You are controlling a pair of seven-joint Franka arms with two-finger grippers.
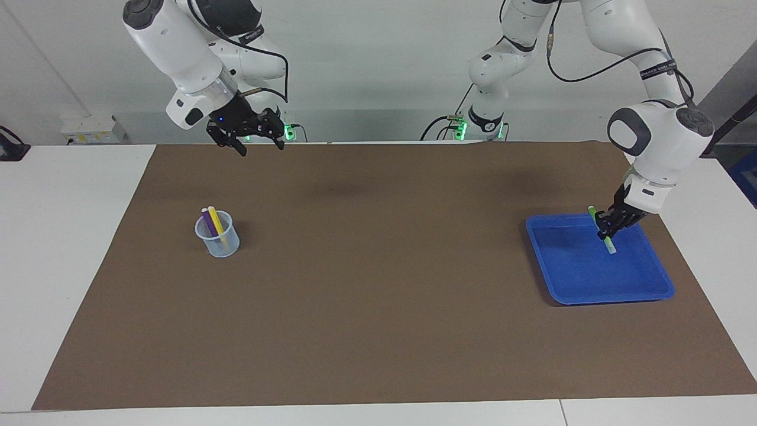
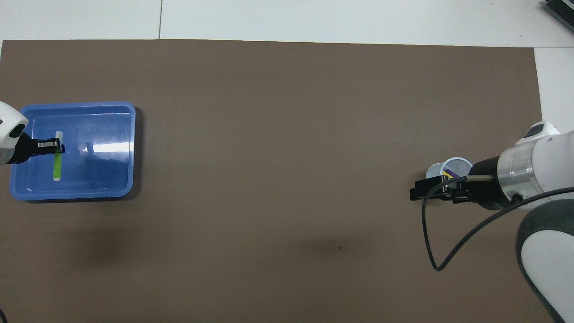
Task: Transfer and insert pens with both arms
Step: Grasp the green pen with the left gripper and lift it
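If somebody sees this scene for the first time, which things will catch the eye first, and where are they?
The bright blue tray at the left arm's end of the table stands out, with the left gripper above it, shut on the green pen. Toward the right arm's end, a clear cup holds the purple pen and the yellow pen. The right gripper waits open, raised.

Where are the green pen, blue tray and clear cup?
green pen [image 1: 610, 246], facing view, pale cap end.
blue tray [image 1: 582, 297], facing view, rim farthest from robots.
clear cup [image 1: 225, 247], facing view, lower wall.

no legible text, label or number anywhere
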